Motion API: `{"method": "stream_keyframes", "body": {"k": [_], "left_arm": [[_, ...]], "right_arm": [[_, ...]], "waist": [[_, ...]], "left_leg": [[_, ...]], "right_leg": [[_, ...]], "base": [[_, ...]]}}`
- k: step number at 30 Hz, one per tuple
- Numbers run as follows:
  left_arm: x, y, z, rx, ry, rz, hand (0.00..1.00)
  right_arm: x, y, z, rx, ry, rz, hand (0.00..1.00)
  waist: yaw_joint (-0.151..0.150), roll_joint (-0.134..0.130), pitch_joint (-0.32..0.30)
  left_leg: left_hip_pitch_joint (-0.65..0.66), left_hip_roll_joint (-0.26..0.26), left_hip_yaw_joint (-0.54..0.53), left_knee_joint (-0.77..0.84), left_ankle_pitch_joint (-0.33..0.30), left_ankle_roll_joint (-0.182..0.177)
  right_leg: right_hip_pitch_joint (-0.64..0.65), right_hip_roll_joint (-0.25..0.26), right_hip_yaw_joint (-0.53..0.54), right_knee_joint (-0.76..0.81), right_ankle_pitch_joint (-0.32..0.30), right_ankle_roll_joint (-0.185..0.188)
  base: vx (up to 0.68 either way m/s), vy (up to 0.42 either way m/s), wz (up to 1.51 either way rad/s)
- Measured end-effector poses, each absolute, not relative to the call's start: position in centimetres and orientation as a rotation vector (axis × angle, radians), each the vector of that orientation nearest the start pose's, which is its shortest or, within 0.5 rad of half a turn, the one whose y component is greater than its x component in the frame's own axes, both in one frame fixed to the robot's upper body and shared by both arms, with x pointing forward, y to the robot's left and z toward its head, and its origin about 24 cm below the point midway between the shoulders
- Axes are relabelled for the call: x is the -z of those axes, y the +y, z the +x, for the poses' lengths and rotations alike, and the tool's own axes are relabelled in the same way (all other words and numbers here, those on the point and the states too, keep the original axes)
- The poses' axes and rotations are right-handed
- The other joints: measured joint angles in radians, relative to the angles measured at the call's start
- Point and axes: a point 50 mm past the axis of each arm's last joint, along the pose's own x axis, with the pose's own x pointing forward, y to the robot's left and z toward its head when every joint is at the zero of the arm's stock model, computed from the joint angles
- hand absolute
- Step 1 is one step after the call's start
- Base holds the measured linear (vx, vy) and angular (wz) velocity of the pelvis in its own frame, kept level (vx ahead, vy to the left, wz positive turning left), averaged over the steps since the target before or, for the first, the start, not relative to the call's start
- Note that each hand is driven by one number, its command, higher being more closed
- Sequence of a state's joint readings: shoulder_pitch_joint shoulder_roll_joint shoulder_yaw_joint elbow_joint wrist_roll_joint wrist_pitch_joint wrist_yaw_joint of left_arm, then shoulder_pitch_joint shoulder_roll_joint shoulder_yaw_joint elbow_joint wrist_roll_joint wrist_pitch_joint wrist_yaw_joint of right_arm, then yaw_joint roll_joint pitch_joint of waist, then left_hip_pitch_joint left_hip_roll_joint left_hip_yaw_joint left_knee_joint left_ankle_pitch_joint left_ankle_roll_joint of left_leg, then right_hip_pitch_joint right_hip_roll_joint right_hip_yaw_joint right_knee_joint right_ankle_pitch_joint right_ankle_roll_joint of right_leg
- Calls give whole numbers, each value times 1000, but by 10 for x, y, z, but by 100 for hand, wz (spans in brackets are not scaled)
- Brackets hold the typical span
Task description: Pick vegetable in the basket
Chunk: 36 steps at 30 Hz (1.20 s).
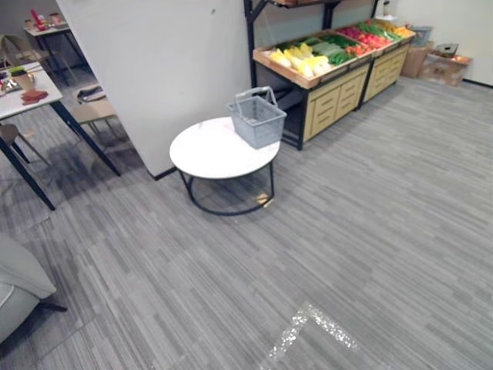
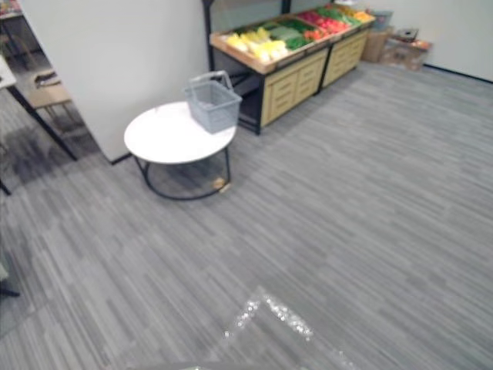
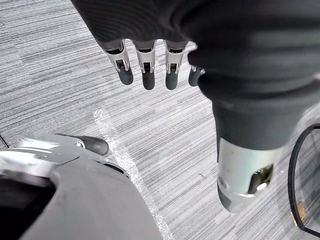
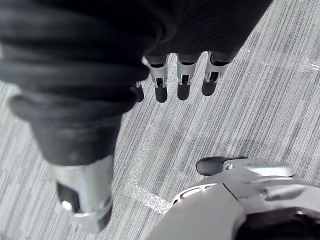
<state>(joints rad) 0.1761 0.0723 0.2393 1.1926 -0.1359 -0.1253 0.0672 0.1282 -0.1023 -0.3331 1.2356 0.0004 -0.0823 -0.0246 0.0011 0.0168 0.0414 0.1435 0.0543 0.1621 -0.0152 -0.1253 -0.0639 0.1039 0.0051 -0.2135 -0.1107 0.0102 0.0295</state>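
Note:
A grey wire basket (image 1: pixel 256 117) with its handle raised stands on the far right part of a round white table (image 1: pixel 212 153); I see nothing inside it. Beyond it, a wooden produce stand (image 1: pixel 331 58) holds yellow, green and red vegetables (image 1: pixel 299 58). My left hand (image 3: pixel 146 62) hangs over the carpet with straight fingers and holds nothing. My right hand (image 4: pixel 182 75) hangs the same way, fingers relaxed and empty. Both hands are far from the table and the stand.
A white wall panel (image 1: pixel 162 69) rises behind the table. Desks and chairs (image 1: pixel 31 96) stand at the far left, cardboard boxes (image 1: pixel 443 65) at the far right. A grey seat (image 1: pixel 19 285) is at the near left. Tape marks (image 1: pixel 312 327) lie on the carpet.

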Motion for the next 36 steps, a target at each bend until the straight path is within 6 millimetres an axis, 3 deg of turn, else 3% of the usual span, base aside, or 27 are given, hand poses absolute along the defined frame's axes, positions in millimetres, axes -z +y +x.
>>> {"method": "stream_keyframes", "body": {"k": [11, 36], "left_arm": [[167, 209, 43, -409, 1114, -62, 0], [165, 213, 59, -388, 1083, -21, 0]], "right_arm": [[168, -225, 41, 374, 1195, 0, 0], [167, -222, 50, 312, 1170, -30, 0]], "waist": [[0, -4, 2], [0, -14, 29]], "left_leg": [[-19, 1, -6, -1, 9, 14], [-3, -6, -5, 0, 2, 4]], "right_leg": [[-14, 0, -12, 0, -6, 0], [-1, -6, -12, -1, 4, 3]], "base": [[-33, -24, 2], [12, -2, 0]]}}
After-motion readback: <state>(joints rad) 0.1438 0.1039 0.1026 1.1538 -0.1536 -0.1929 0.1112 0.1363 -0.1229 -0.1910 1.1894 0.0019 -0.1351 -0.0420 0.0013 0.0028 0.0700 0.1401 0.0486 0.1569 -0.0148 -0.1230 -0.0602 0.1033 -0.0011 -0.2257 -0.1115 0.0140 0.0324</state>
